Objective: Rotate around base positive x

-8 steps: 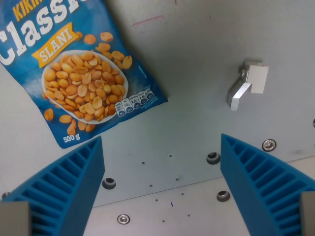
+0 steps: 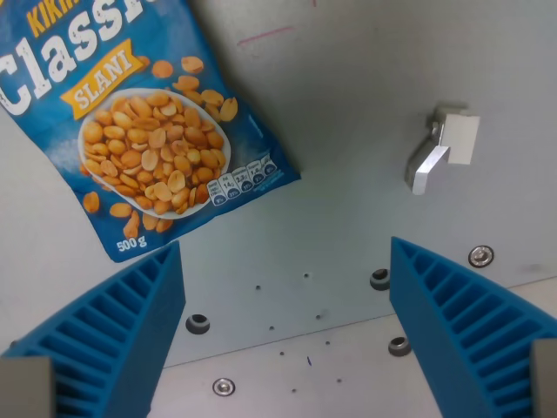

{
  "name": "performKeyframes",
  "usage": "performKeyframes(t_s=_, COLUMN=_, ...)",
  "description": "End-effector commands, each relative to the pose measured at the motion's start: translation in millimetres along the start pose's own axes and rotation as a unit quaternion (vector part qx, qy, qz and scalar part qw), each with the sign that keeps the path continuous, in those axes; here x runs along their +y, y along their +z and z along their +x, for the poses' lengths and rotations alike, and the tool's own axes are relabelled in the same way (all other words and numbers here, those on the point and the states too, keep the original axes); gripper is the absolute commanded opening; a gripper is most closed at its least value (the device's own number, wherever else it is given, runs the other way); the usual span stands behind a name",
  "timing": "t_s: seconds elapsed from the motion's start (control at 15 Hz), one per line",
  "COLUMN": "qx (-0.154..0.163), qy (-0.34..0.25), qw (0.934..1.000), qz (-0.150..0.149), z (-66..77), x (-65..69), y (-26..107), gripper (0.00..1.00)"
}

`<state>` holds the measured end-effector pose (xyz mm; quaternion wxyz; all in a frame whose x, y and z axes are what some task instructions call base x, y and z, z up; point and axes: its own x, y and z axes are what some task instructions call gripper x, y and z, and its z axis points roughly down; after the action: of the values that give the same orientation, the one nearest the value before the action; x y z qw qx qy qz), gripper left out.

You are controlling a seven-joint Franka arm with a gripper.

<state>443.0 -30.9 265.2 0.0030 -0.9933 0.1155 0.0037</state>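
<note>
View shifted slightly, gripper (image 2: 287,340) wide apart, holding nothing

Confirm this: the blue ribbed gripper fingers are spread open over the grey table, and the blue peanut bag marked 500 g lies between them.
Not quite. In the wrist view the blue peanut bag lies beyond the blue ribbed gripper, toward the view's upper left, not between its fingers. The fingers are indeed spread open over the grey table.

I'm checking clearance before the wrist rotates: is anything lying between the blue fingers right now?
Nothing visible does. The gripper is open over the bare table; the peanut bag lies beyond the fingers at the wrist view's upper left, the metal bracket at upper right.
</note>
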Motion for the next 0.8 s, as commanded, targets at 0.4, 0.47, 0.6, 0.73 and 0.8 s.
performKeyframes(t_s=0.4, qx=-0.019, qy=-0.003, qw=0.9961, qz=0.086, z=0.4, x=1.4, y=-1.8, gripper=1.00)
performKeyframes(t_s=0.47, qx=-0.020, qy=-0.003, qw=0.9955, qz=0.093, z=0.4, x=1.4, y=-1.8, gripper=1.00)
performKeyframes(t_s=0.6, qx=-0.023, qy=-0.003, qw=0.9941, qz=0.105, z=0.4, x=1.4, y=-1.8, gripper=1.00)
performKeyframes(t_s=0.73, qx=-0.027, qy=-0.003, qw=0.9926, qz=0.118, z=0.4, x=1.4, y=-1.8, gripper=1.00)
performKeyframes(t_s=0.8, qx=-0.028, qy=-0.003, qw=0.9918, qz=0.125, z=0.4, x=1.4, y=-1.8, gripper=1.00)
